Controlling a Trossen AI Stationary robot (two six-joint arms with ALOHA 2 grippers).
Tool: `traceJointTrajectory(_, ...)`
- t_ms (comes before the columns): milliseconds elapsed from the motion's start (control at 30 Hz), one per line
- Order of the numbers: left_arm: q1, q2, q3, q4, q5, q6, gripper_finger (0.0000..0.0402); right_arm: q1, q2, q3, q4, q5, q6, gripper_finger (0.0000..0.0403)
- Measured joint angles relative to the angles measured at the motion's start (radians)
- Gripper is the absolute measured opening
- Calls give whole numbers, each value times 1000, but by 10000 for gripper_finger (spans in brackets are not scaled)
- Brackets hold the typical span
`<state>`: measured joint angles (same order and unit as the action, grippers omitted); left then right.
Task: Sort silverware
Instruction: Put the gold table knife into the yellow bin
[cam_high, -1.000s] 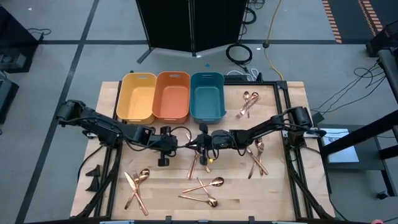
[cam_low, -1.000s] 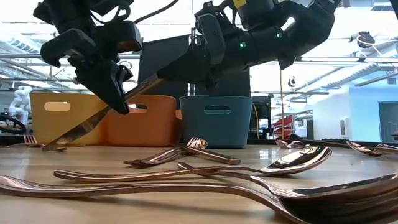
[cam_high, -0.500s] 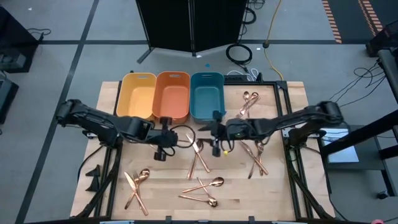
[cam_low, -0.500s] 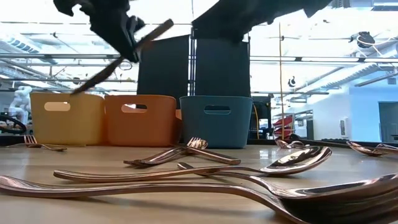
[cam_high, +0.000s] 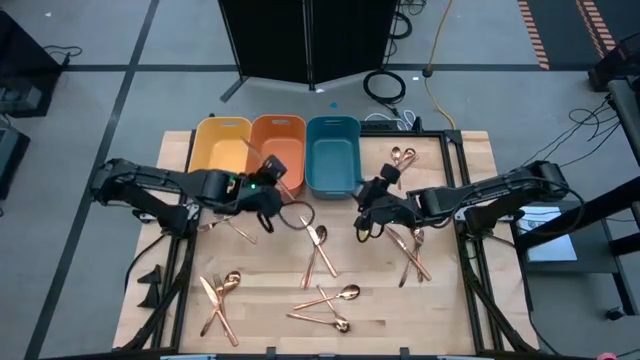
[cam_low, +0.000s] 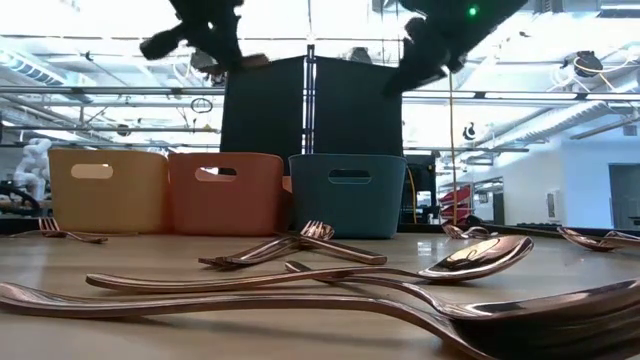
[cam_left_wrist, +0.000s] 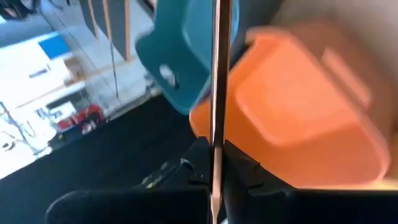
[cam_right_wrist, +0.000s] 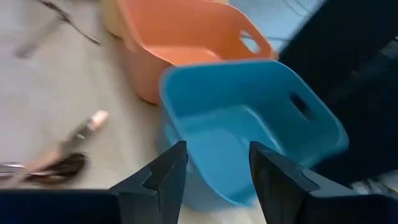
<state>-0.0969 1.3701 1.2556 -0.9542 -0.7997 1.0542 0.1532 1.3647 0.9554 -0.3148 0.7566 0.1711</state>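
Looking down from the high view: left pincer clamps a knife above the orange bin; right pincer, parted and empty, sits near the teal bin. Low view: remaining silverware lies scattered on the desk.

I've got the wooden table carrying three bins along the far edge: yellow bin, orange bin, teal bin, side by side. Copper silverware lies loose in clusters: near-left corner, centre, and right of the teal bin.
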Motion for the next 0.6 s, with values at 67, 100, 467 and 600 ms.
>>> traceJointTrajectory(67,52,-10,0,-43,-5,28,9,0,0,0,-35,29,20,164)
traceJointTrajectory(100,82,-13,0,-68,-10,40,9,-1,0,0,-42,31,24,164)
traceJointTrajectory(467,413,-9,1,-294,-117,305,11,-18,0,0,-57,31,4,164)
traceJointTrajectory(600,490,-9,-30,-289,-201,320,12,-17,0,0,-68,30,0,164)
